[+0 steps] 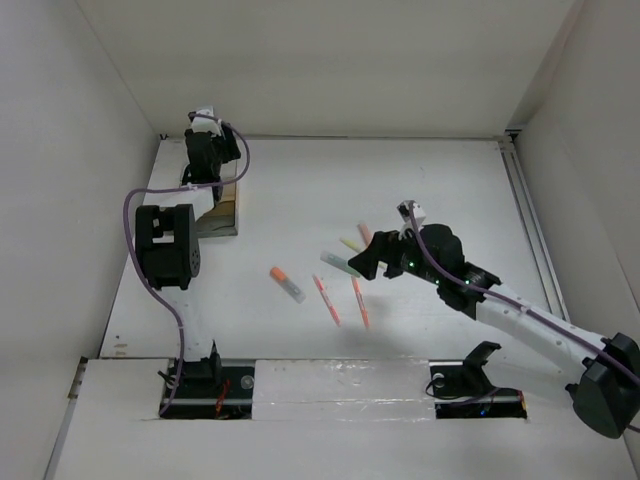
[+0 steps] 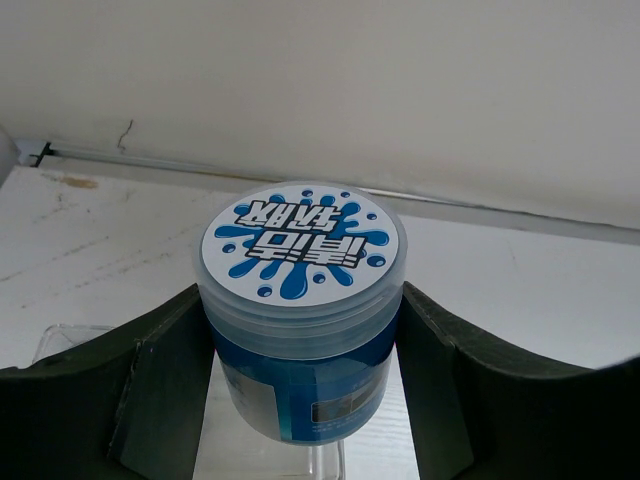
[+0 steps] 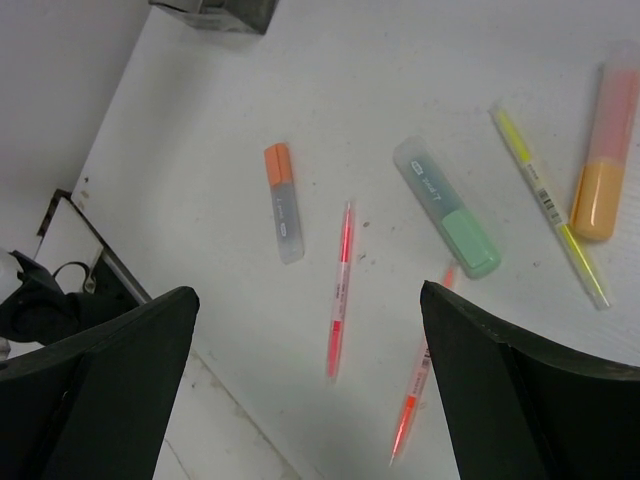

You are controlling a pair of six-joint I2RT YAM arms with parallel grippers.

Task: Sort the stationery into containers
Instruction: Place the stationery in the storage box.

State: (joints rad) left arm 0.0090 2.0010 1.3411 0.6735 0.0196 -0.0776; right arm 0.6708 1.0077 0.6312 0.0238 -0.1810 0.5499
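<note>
My left gripper [image 2: 300,410] is shut on a round blue-and-white cylinder [image 2: 300,300] and holds it upright near the back wall; from above this gripper [image 1: 205,125] is at the far left, just beyond the wooden organiser [image 1: 224,208]. My right gripper [image 3: 308,292] is open and empty above the pens [image 1: 363,262]. Below it lie an orange-capped highlighter [image 3: 283,202], two pink-red pens [image 3: 340,290] [image 3: 418,390], a light green highlighter [image 3: 447,207], a pale yellow pen [image 3: 550,205] and an orange highlighter [image 3: 603,150]. The second cylinder is out of view.
The side walls stand close on the left and right, and the back wall [image 2: 320,90] is just beyond the left gripper. A clear plastic piece [image 2: 62,338] lies on the table under the left gripper. The organiser's corner shows at the top of the right wrist view [image 3: 215,12].
</note>
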